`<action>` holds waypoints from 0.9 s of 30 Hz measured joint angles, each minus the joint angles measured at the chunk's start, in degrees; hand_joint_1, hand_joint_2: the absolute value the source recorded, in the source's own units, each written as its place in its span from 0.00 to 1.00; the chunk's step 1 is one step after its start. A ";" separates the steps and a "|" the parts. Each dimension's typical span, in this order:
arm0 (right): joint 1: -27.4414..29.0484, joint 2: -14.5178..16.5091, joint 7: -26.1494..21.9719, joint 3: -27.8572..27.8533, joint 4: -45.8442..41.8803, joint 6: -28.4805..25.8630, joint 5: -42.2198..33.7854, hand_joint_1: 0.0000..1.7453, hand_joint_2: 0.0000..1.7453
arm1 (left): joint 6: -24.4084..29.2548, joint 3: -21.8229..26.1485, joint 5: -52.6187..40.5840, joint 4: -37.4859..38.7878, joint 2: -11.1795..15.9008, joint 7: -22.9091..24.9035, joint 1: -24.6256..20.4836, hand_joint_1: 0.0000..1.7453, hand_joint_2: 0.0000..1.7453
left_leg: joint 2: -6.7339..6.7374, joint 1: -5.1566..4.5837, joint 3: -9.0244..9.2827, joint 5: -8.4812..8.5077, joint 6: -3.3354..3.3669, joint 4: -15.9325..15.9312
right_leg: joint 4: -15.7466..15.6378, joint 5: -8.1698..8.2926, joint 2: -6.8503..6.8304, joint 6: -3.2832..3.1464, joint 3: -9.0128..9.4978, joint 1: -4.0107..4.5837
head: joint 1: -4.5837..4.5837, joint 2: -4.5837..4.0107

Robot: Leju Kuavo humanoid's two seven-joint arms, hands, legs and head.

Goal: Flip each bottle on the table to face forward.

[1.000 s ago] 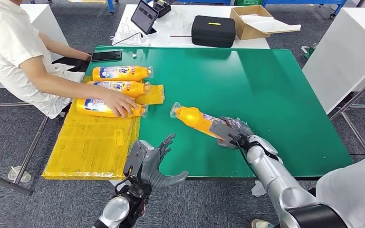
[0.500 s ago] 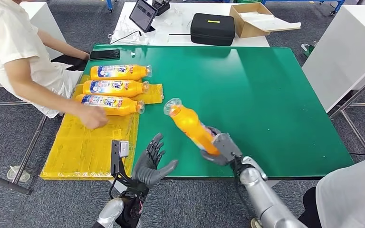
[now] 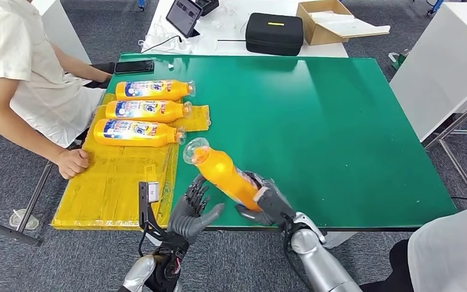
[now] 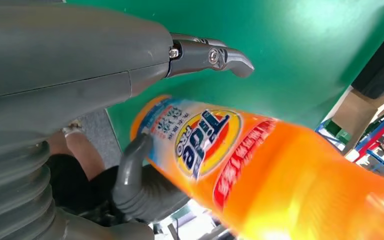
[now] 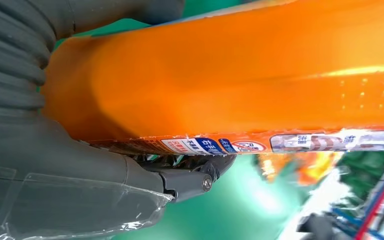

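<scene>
- Green table (image 3: 340, 121) fills my head view, grey carpet around it
- my right hand (image 3: 266, 204) is clamped on the base of the orange bottle (image 3: 222, 172), lifted off the table at its near edge, cap end tilted up and away
- my left hand (image 3: 191, 210) waits just beside it, fingers spread, holding nothing
- three labelled bottles (image 3: 138, 132) lie on yellow sheeting (image 3: 115, 182); a person's fist (image 3: 73, 163) rests nearby

The right and middle of the green bench (image 3: 340, 121) lie bare, wide room for a robot hand. On the left, three lying bottles (image 3: 137, 132) on yellow sheeting (image 3: 115, 182) block passage, with a person's fist (image 3: 73, 163) just beside. The held bottle (image 3: 222, 173) slants over the near edge between both robot hands
</scene>
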 joint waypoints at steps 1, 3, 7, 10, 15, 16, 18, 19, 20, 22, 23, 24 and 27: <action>0.10 0.36 0.25 0.68 -0.55 -0.35 0.01 1.00 1.00 | -0.16 0.01 0.31 0.00 0.00 0.00 -0.02 0.00 1.00 | 0.00 0.01 -0.01 0.00 0.00 0.00 | 0.00 0.00 0.00 0.00 -0.02 0.02 | -0.01 0.00; 0.10 0.92 0.84 2.08 -1.07 -0.92 -0.10 1.00 1.00 | -0.69 -0.01 0.80 0.00 0.00 -0.13 -0.08 0.00 1.00 | 0.00 0.04 -0.04 0.00 -0.01 0.00 | 0.01 -0.01 -0.01 -0.01 -0.04 0.05 | 0.01 0.00; -0.37 1.79 1.26 4.36 -0.65 -1.38 -0.74 1.00 1.00 | -1.27 -0.27 0.46 -0.01 -0.01 -1.25 -0.59 0.00 1.00 | -0.01 0.05 -0.07 0.01 -0.01 0.00 | 0.01 -0.01 -0.01 -0.02 -0.06 0.05 | 0.01 0.00; -0.75 2.12 1.27 5.18 -0.18 -1.53 -1.04 1.00 1.00 | -1.25 -0.39 0.07 -0.02 -0.01 -1.56 -0.79 0.00 1.00 | -0.03 0.05 -0.09 0.01 -0.01 0.00 | 0.01 -0.01 -0.03 -0.01 -0.06 0.03 | 0.02 0.00; -1.73 2.53 1.40 6.51 1.00 -1.82 -0.95 1.00 1.00 | 0.64 -0.92 -4.19 -0.44 0.00 -3.47 -1.00 0.00 1.00 | -0.03 0.03 -0.11 0.01 -0.01 0.00 | 0.00 -0.01 -0.03 -0.01 -0.07 0.02 | 0.02 0.00; -1.93 2.71 1.44 6.86 1.28 -1.97 -0.78 1.00 1.00 | 1.51 -1.07 -5.21 -0.60 0.00 -3.64 -1.08 0.00 1.00 | -0.03 0.03 -0.10 0.01 -0.01 0.00 | 0.00 -0.01 -0.03 -0.01 -0.07 0.02 | 0.02 0.00; -2.15 3.07 1.46 7.61 1.65 -2.50 -0.20 1.00 1.00 | 3.55 -1.32 -6.95 -0.75 -0.01 -4.01 -1.32 0.00 1.00 | -0.03 0.03 -0.11 0.01 -0.01 0.00 | 0.01 -0.01 -0.03 -0.01 -0.08 0.03 | 0.02 0.00; -2.18 3.23 1.57 8.06 1.73 -2.87 0.19 1.00 1.00 | 4.63 -1.43 -7.80 -0.75 -0.01 -4.43 -1.48 0.00 1.00 | -0.03 0.04 -0.11 0.01 -0.01 0.00 | 0.01 -0.01 -0.03 -0.01 -0.09 0.04 | 0.01 0.00; -2.19 3.38 1.81 8.53 1.76 -3.25 0.56 1.00 1.00 | 5.74 -1.54 -8.73 -0.75 -0.02 -5.06 -1.67 0.00 1.00 | -0.02 0.04 -0.11 0.01 -0.01 0.00 | 0.01 -0.01 -0.03 -0.01 -0.10 0.04 | 0.01 0.00; -2.25 3.70 2.53 9.50 1.77 -3.82 1.03 1.00 1.00 | 7.80 -1.74 -10.58 -0.83 -0.03 -6.52 -2.07 0.00 1.00 | -0.02 0.05 -0.12 0.01 -0.02 0.00 | 0.01 -0.01 -0.03 -0.01 -0.11 0.05 | 0.00 0.00; -2.32 3.83 2.92 9.97 1.81 -3.94 1.09 1.00 1.00 | 8.67 -1.80 -11.35 -0.93 -0.04 -7.24 -2.23 0.00 1.00 | -0.03 0.05 -0.12 0.01 -0.02 0.00 | 0.01 -0.01 -0.03 -0.01 -0.11 0.05 | 0.00 0.00; -2.42 3.96 3.28 10.39 1.87 -3.98 1.06 1.00 1.00 | 9.46 -1.86 -12.02 -1.09 -0.05 -7.87 -2.35 0.00 1.00 | -0.03 0.05 -0.12 0.01 -0.02 0.00 | 0.01 -0.01 -0.03 -0.01 -0.11 0.05 | 0.01 0.00; -2.85 4.29 4.04 11.61 2.27 -3.95 1.01 1.00 1.00 | 11.62 -1.93 -13.75 -1.77 -0.07 -9.22 -2.59 0.75 1.00 | -0.02 0.05 -0.13 0.02 -0.02 0.00 | 0.01 -0.01 -0.03 -0.01 -0.12 0.04 | 0.02 0.00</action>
